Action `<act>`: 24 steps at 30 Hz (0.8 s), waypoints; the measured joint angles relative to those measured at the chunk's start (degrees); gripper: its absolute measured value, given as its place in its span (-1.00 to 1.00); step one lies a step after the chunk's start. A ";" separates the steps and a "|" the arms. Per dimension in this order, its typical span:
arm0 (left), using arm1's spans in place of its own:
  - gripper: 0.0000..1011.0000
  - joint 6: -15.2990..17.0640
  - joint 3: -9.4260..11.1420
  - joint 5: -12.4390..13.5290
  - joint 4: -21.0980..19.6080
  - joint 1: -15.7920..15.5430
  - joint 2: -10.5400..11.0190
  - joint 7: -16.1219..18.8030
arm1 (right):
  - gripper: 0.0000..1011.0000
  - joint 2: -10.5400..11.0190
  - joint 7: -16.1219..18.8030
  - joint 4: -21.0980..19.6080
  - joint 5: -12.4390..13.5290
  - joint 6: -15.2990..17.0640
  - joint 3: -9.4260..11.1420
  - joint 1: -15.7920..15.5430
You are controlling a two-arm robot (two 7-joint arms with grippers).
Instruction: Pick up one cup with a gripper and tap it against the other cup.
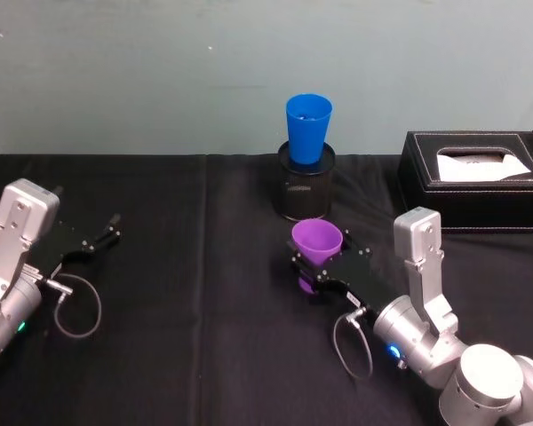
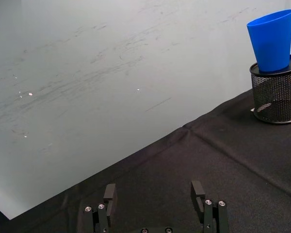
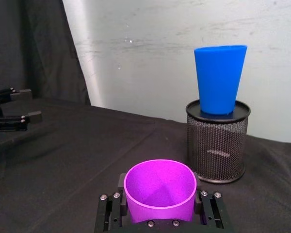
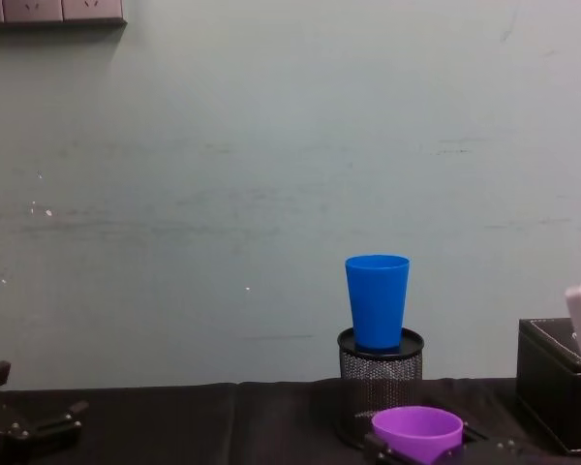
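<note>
1. Head: right gripper (image 1: 324, 266) clamped the purple cup (image 1: 316, 241) upright, just short of the blue cup (image 1: 308, 128), which sat on the mesh holder (image 1: 306, 188), so a tap means lifting
2. Left wrist: left gripper (image 2: 155, 196) parked, fingers apart, nothing held
3. Right wrist: fingers flanked purple cup's sides, forearm low, aimed at holder
4. Chest: blue rim well above purple

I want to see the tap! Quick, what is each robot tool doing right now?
Left tool: open, holding nothing, resting at the table's left.
Right tool: closed on the purple cup, near the blue cup.
</note>
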 joint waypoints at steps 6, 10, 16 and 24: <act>0.98 0.00 0.00 0.00 0.00 0.00 0.00 0.00 | 0.61 -0.28 0.50 -0.06 0.75 0.23 0.49 -0.42; 0.98 0.00 0.00 0.00 0.00 0.00 0.00 0.00 | 0.82 -0.23 0.49 -1.61 1.27 0.62 0.98 -1.07; 0.98 0.00 0.00 0.00 0.00 0.00 0.00 0.00 | 0.98 0.83 -0.23 -7.36 1.94 1.78 2.31 -3.26; 0.98 0.00 0.00 0.00 0.00 0.00 0.00 0.00 | 0.98 1.54 -7.27 -14.71 0.51 3.38 6.63 -6.93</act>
